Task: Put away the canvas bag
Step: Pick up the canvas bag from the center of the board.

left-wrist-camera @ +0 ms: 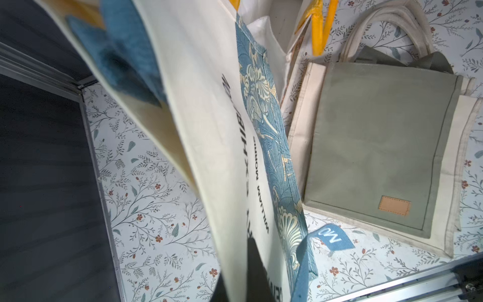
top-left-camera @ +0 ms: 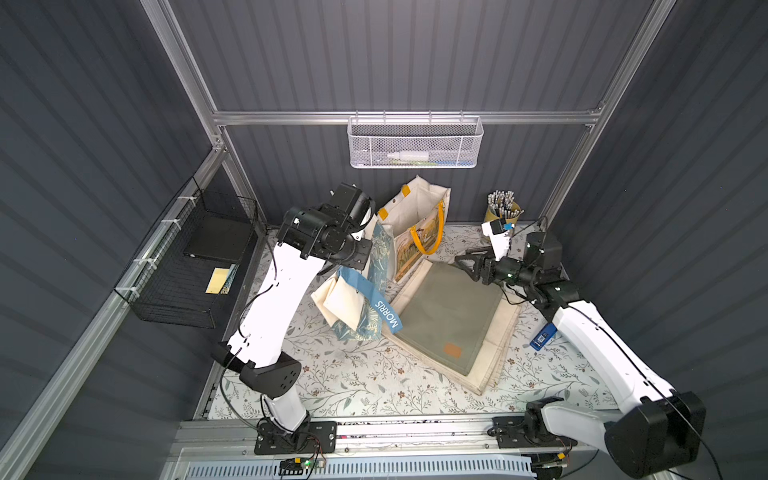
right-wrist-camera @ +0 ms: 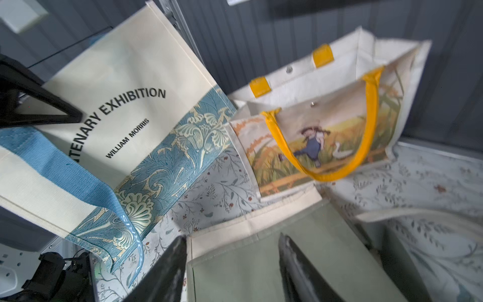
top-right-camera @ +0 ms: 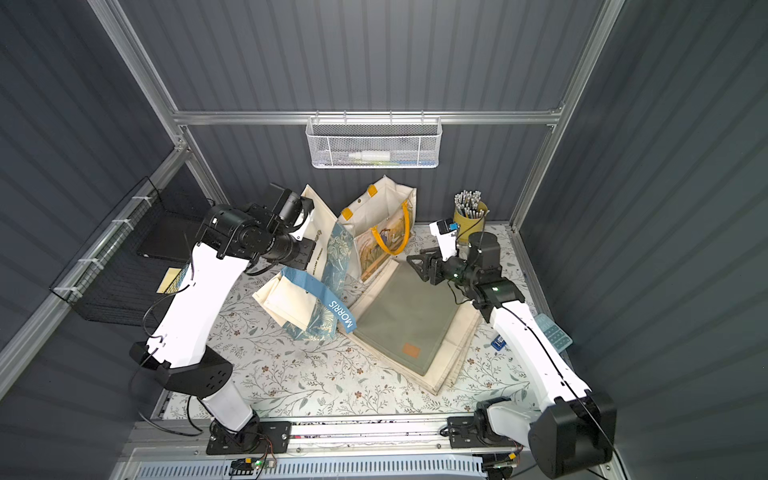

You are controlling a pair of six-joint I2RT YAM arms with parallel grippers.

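1. Left claw (top-right-camera: 313,255) is squeezing shut on the canvas bag (top-left-camera: 380,253), the cream one with blue flowers and the words "William Morris". I cannot see just where its fingers are biting.
2. I am seeing that bag at about 10 o'clock from the middle of the table (top-left-camera: 353,382). One part is standing up in the air by the claw. The rest is bending down and hanging above the table.
3. The bag's blue strap (top-left-camera: 388,313), with "MORRIS" on it, is flopping out toward 4 o'clock. Its end is dangling in the air.
4. The right claw (top-left-camera: 465,266) is holding its fingers apart with nothing between them. It is hanging over the 1 o'clock corner of the green bag.
5. The green bag is lying flat on a pile of cream bags (top-left-camera: 500,353) near the middle of the table.
6. A big bag with yellow handles (top-left-camera: 419,220) is standing open at 12 o'clock by the back wall, just beside the canvas bag.
7. A cup (top-left-camera: 503,210) full of thin sticks is sitting in the 1 o'clock corner. A black wire basket (top-left-camera: 174,311) is hanging on the wall at 9 o'clock. A white basket (top-left-camera: 415,137) is hanging high up at 12 o'clock.
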